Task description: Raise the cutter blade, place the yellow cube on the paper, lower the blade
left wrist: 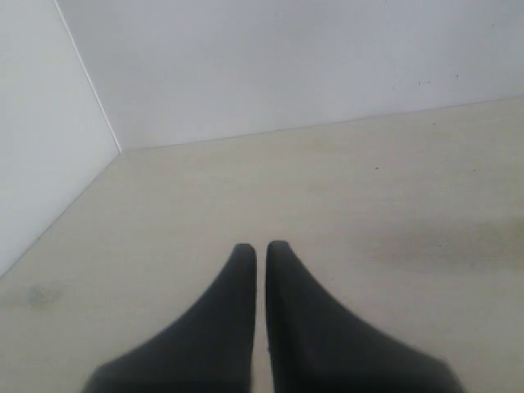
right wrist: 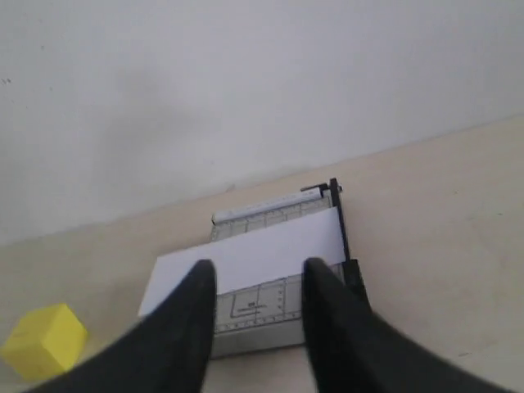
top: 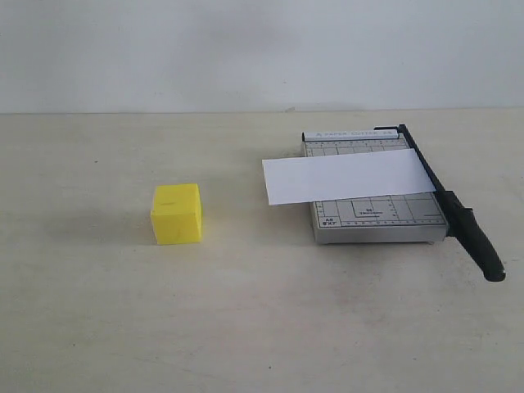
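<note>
Exterior view, cutter blade [top: 458,217]: lies flat along the right-hand edge of the grey trimmer base [top: 385,219], and its thick handle juts past the near corner. It is not yet raised.
Exterior view, paper [top: 348,176]: lies across the base, slightly askew. One end overhangs on the cube's side and the other reaches the blade.
Exterior view, yellow cube [top: 177,213]: sits on the table [top: 246,327], well apart from the cutter, on the left arm's side. It is not yet on the paper.
Exterior view, arms: neither shows.
Left wrist view, left gripper [left wrist: 260,249]: clenched, with only a thin slit between its two dark fingers and nothing in it. It hangs over the table near a wall [left wrist: 286,65] corner, with no task thing in sight.
Right wrist view, right gripper [right wrist: 258,270]: opening, jaws only partly apart and empty, facing the cutter. The paper [right wrist: 246,250] and base show between them, the blade [right wrist: 344,233] is down at one side, and the cube [right wrist: 45,340] stands off by itself.
Progress: by my reading nothing is done. Raising the blade, placing the cube and lowering the blade all remain.
Containers: none appears in any view.
</note>
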`<action>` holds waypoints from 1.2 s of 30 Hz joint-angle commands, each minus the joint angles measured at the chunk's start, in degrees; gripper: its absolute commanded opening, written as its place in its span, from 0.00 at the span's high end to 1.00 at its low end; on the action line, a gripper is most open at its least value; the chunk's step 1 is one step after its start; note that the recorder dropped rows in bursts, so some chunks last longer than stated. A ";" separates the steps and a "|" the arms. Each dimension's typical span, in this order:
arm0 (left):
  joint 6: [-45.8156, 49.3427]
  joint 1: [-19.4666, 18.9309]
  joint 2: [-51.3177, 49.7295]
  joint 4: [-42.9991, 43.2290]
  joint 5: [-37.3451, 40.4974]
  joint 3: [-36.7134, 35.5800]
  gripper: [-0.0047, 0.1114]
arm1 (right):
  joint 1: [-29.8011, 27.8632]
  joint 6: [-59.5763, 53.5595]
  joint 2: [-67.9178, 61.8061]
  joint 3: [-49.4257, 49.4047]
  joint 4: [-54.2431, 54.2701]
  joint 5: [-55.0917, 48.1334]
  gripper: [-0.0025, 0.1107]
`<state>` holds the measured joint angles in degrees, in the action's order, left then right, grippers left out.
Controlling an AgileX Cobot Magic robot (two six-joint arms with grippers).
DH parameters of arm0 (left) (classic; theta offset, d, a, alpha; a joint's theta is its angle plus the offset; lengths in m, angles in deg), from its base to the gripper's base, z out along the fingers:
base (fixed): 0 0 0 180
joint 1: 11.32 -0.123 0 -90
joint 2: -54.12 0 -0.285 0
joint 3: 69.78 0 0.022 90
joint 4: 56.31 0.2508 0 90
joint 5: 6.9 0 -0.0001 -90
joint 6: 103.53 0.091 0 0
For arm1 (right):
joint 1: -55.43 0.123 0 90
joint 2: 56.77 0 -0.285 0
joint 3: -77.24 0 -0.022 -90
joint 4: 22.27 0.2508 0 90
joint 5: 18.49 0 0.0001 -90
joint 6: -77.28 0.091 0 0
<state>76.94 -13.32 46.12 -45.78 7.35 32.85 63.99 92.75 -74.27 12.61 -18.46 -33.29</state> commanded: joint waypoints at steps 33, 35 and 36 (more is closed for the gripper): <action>-0.48 -0.14 0.21 -0.21 -0.75 0.16 0.92 | 0.02 -13.97 -82.41 37.23 -9.15 -15.23 0.38; -0.48 -0.14 0.21 -0.21 -0.75 0.16 0.92 | 0.02 -12.37 -83.48 37.23 -11.33 -15.15 0.38; -0.48 -0.14 0.21 -0.21 -0.75 0.16 0.92 | 0.02 -11.39 -83.77 37.23 -12.53 -15.11 0.38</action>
<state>76.94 -13.32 46.12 -45.78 7.35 32.85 63.99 79.63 -157.04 49.53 -27.96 -49.14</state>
